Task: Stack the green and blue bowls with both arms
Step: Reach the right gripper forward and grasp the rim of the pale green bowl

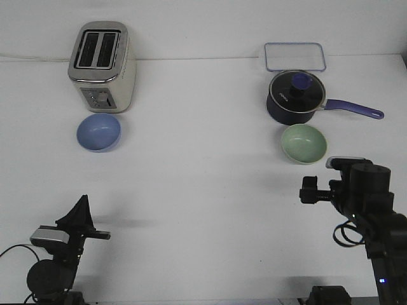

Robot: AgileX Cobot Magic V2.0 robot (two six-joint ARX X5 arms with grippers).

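The periwinkle blue bowl [98, 132] sits upright on the white table, just in front of the toaster at the left. Over on the right, the pale green bowl [304, 143] sits upright in front of the saucepan. My left gripper [90, 227] hangs low at the near left, well short of the blue bowl, with nothing seen in it. My right gripper [310, 190] is at the near right, a little nearer than the green bowl and apart from it. The fingers of both are too dark and foreshortened to read.
A cream and silver toaster [102, 67] stands at the back left. A dark navy saucepan [294, 98] with a lid and a long handle [356, 108] pointing right stands behind the green bowl. A clear rectangular tray [295, 56] lies behind it.
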